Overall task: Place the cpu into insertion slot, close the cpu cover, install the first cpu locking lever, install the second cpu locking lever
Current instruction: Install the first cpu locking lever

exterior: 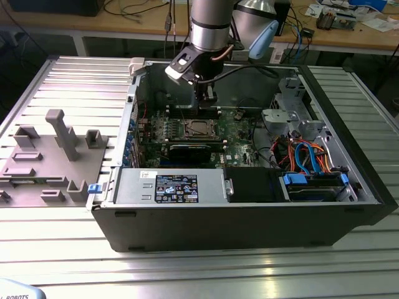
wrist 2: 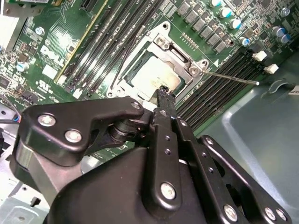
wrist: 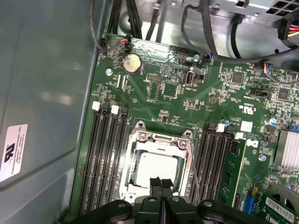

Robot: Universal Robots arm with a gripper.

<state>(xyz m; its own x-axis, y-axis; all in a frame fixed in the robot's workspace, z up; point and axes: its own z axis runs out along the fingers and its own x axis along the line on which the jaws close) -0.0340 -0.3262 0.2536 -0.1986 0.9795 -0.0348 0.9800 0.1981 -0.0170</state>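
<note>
Claw point(wrist: 161, 183) pressed together: fingertips side by side, no gap we can see, nothing pinched between them. We log it low over the slot point(wrist: 140, 136), tips above one edge of the cpu point(wrist: 152, 169). Whether they touch metal we cannot tell. In the second wrist view the claw point(wrist 2: 163, 91) ends at that same edge of the cpu point(wrist 2: 156, 74). In the exterior view the claw point(exterior: 207, 103) hangs from the arm point(exterior: 209, 25) inside the open case point(exterior: 249, 212), just above the board point(exterior: 240, 128).

Cpu sits in the slot, dull silver top up and level, in the middle part of the board point(wrist: 177, 93). Cover point(wrist: 131, 156) lies flat round it, and the silver top shows through its square opening. Memory slots point(wrist: 105, 154) run along both sides of the slot.

One lever point(wrist 2: 231, 78), a thin wire rod, juts from the slot's corner out across the memory slots point(wrist 2: 219, 84), its tip near the case wall. A second lever point(wrist: 194, 172) lies along the slot's side away from that wall. Latched or not, we cannot tell.

Case lies on the worktop point(exterior: 75, 81), open face up. Grey fixtures point(exterior: 62, 134) stand near the worktop's edge at the exterior view's left, apart from the case.
</note>
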